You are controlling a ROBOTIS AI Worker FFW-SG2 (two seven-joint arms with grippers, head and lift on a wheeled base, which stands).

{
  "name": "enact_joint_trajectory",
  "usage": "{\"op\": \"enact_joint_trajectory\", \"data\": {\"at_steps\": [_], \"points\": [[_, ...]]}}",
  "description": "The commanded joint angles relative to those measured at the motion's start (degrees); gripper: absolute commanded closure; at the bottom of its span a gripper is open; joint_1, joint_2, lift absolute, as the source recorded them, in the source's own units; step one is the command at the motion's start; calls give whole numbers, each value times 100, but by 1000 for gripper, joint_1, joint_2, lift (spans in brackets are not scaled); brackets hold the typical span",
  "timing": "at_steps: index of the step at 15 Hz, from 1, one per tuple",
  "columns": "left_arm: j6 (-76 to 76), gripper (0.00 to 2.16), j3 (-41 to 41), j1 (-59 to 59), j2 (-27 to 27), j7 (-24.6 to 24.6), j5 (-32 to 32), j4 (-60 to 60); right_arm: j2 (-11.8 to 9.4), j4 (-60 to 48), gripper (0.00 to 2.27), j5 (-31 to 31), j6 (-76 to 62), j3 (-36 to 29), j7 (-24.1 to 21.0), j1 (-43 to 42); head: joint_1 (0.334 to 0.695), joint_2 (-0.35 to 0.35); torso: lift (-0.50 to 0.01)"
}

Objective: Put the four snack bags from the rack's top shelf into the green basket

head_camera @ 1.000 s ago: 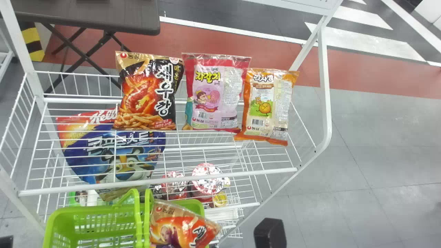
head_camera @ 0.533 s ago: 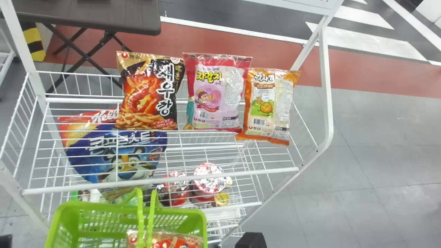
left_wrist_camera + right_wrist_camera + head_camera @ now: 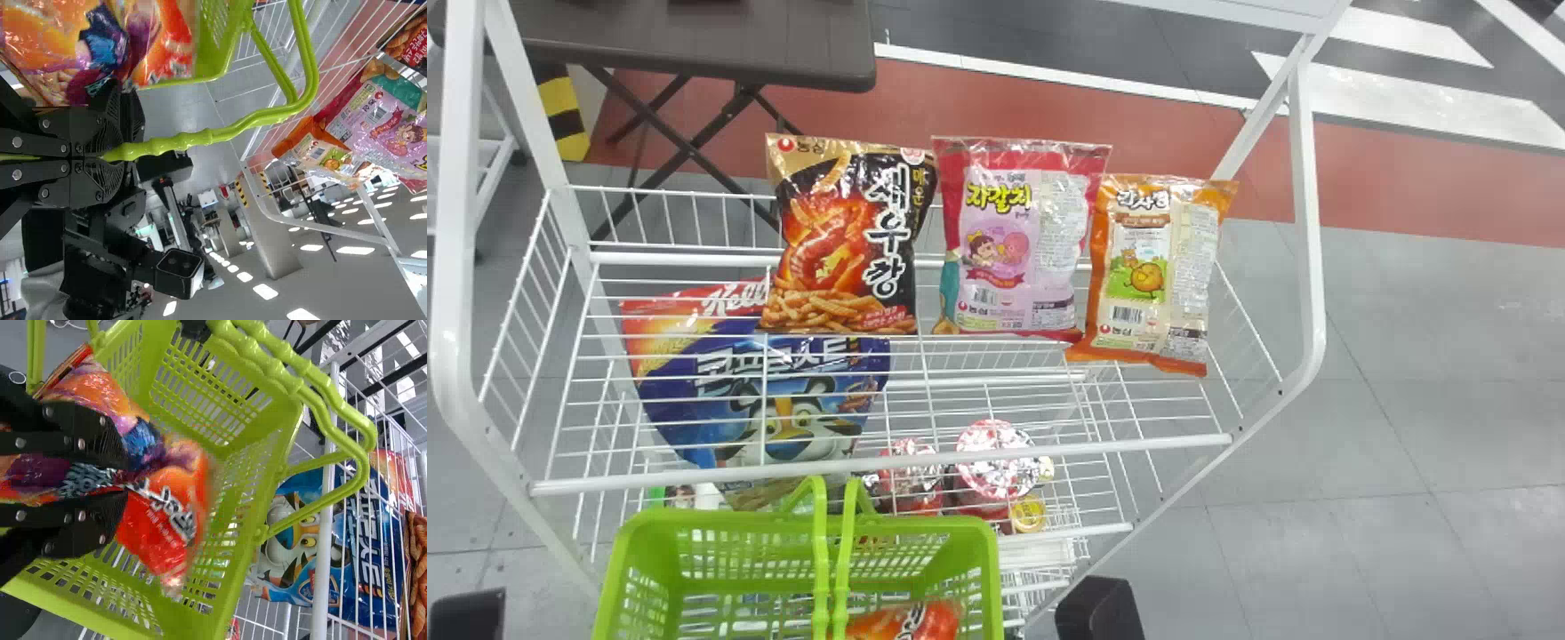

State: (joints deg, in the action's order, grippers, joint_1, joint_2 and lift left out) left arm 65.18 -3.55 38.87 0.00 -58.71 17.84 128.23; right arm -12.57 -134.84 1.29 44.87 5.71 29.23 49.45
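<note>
- As three bags (image 3: 1009,240) are seen on the top shelf's (image 3: 880,465) far side, the near basket (image 3: 738,516) should be kept level.
- Left wrist: handle (image 3: 200,137) clamped by left tool (image 3: 110,157).
- Right wrist: bag (image 3: 163,520) pinched by right tool (image 3: 123,480), best lowered inside before release.

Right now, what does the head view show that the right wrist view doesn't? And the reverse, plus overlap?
Head view: pink snack bag and orange snack bag, side by side on the top shelf.

Right wrist view: the grip itself, right claw pinching a red-orange snack bag.

Both: that held bag (just part of it in the head view), green basket, blue cereal bag, and the black snack bag, cut off at the wrist view's edge.
</note>
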Motion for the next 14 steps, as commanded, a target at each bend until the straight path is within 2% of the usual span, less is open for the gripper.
{"op": "enact_joint_trajectory", "data": {"at_steps": [1, 4, 6, 9, 11, 14], "points": [[0, 2145, -14, -11, -15, -1, 0, 0, 0, -69, 53, 3, -61, -114, -102, -14, 695, -297, 0], [0, 2145, -49, -11, -15, -27, 9, 0, 26, -201, 56, -50, -395, -255, -137, -14, 695, -322, 0], [18, 2145, -58, -11, -15, -36, 17, 0, 132, -209, 63, -190, -1380, -378, -207, -32, 695, -319, 0], [0, 2145, -14, -2, -15, -36, 17, 0, 352, 221, 66, -208, -2997, -255, -955, -410, 695, -282, 0], [18, 2145, 4, -2, -15, -44, 17, 9, 501, 757, 66, -182, -3260, 9, -1297, -1139, 695, -270, 0], [18, 2145, 13, -2, 9, -88, 17, -9, 650, 1680, 73, -32, -3454, 545, -2176, -2308, 695, -219, 0]]}}
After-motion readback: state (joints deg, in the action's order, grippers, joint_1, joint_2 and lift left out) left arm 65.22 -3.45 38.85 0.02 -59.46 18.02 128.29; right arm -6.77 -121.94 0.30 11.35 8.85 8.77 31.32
